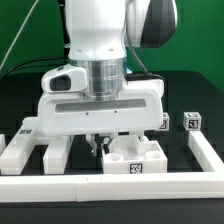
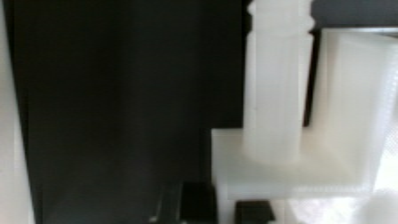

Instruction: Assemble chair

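Observation:
A chunky white chair block (image 1: 133, 160) with a square tag on its front sits just behind the front rail. My gripper (image 1: 100, 144) hangs low over this block's edge on the exterior view's left, under the wide white gripper body. In the wrist view the same white part (image 2: 285, 150) shows as a blurred L shape, with my gripper (image 2: 226, 208) at its edge and the dark fingers close together. The gripper is shut; I cannot tell whether anything is between the fingers. A small tagged cube (image 1: 190, 122) stands apart on the exterior view's right.
More white tagged chair pieces (image 1: 22, 150) and a slab (image 1: 57, 152) lie on the exterior view's left. A long white rail (image 1: 100, 188) runs along the front and another rail (image 1: 207, 150) along the right. The table is black, with a green backdrop behind.

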You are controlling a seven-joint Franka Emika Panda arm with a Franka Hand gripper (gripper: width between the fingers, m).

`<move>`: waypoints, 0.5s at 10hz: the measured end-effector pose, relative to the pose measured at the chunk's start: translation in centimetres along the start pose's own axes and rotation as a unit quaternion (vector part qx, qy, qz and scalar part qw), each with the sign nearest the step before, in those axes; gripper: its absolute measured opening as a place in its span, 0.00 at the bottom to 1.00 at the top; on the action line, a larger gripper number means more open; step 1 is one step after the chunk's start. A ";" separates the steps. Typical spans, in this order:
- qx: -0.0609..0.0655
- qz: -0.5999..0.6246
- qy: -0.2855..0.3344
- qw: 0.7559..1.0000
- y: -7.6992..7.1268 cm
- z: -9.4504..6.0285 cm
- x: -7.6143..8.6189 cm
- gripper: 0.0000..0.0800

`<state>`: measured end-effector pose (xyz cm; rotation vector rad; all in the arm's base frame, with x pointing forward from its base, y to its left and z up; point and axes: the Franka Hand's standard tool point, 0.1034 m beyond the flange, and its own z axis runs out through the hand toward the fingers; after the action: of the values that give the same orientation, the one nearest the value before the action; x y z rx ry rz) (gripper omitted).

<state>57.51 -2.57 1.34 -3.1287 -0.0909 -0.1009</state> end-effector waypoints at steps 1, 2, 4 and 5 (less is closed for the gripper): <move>0.000 0.000 0.000 1.000 0.0 0.0 0.0 0.04; 0.000 0.000 0.000 1.000 0.0 0.0 0.0 0.04; 0.000 0.000 0.000 1.000 0.0 0.0 0.0 0.04; 0.001 0.005 0.001 1.000 -0.4 0.0 0.1 0.04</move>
<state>57.63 -2.17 1.39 -3.1270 -0.0756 -0.1031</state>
